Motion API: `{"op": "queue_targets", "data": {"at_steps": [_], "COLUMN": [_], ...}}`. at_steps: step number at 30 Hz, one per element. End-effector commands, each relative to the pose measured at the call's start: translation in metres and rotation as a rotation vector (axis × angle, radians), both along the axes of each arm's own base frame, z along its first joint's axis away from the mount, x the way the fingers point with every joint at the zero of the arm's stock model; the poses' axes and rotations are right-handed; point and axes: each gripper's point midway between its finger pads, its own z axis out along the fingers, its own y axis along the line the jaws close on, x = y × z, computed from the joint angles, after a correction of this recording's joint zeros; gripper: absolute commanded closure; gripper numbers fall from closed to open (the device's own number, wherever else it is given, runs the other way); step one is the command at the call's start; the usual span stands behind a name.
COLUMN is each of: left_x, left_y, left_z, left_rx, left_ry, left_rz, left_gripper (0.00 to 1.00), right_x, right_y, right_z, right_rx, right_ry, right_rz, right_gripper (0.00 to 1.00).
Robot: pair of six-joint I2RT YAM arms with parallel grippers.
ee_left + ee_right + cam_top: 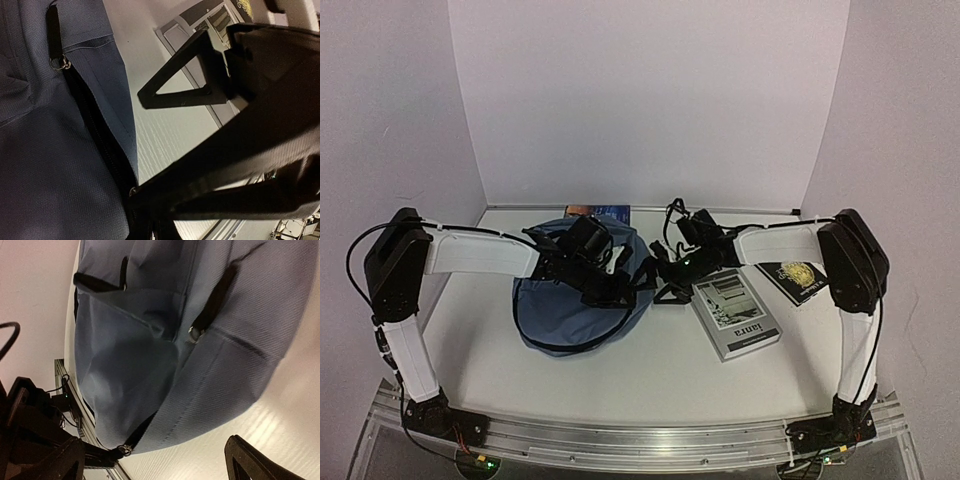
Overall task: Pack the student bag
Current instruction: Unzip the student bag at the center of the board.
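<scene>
— Where do we find the bag?
— The bag (545, 305) lies on the bench (650, 375), left of centre, with the far book (598, 211) just behind it.
— And our end effectors?
— Our right end effector (156, 447) stands wide, just beside the bag's right edge. Our left end effector (610, 288) sits over that same edge; we cannot tell whether it grips anything.
— What else do we see?
— The grey book (735, 315) lies just right of the right end effector, and the dark book (798, 278) lies beyond it, near the right arm.
</scene>
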Motion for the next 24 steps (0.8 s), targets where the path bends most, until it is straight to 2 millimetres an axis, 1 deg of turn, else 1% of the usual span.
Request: {"op": "queue_targets", "data": {"at_steps": [1,3,5,8,9,11,13,15,17,18,21,24], "left_x": [0.006,0.004,0.003,0.0,-0.002,-0.006,-0.011,-0.018,-0.025,-0.029,-0.044,-0.06], "left_y": [-0.015,-0.016,-0.016,-0.015,-0.015,-0.014,-0.013,-0.008,-0.002,0.002,0.016,0.034], "left_z": [0.028,0.028,0.029,0.026,0.025,0.022,0.017,0.01,0.004,0.003,-0.001,-0.009], "left_rx": [-0.086,-0.093,-0.097,-0.094,-0.092,-0.083,-0.067,-0.044,-0.021,-0.011,0.015,0.058], "left_ry": [-0.059,-0.056,-0.057,-0.052,-0.048,-0.041,-0.028,-0.012,0.003,0.011,0.035,0.063], "left_rz": [-0.029,-0.03,-0.031,-0.033,-0.036,-0.043,-0.05,-0.057,-0.054,-0.053,-0.043,-0.03], "left_gripper": [1.0,1.0,1.0,1.0,1.0,1.0,1.0,1.0,1.0,1.0,1.0,1.0], "right_x": [0.006,0.009,0.012,0.015,0.016,0.023,0.03,0.039,0.045,0.048,0.053,0.059], "right_y": [0.006,0.01,0.011,0.015,0.016,0.016,0.015,0.01,0.005,0.002,-0.007,-0.015], "right_z": [-0.016,-0.023,-0.029,-0.033,-0.033,-0.031,-0.023,-0.017,-0.012,-0.009,-0.003,-0.004], "right_rx": [-0.004,0.002,-0.005,0.005,0.006,0.004,0.012,0.019,0.023,0.024,0.022,0.009], "right_ry": [0.06,0.083,0.094,0.109,0.106,0.082,0.057,0.042,0.031,0.022,0.001,-0.015], "right_rz": [-0.023,-0.032,-0.044,-0.046,-0.046,-0.054,-0.062,-0.078,-0.093,-0.097,-0.107,-0.109], "right_gripper": [0.03,0.07,0.13,0.26,0.32,0.46,0.62,0.83,0.98,1.0,1.0,1.0]}}
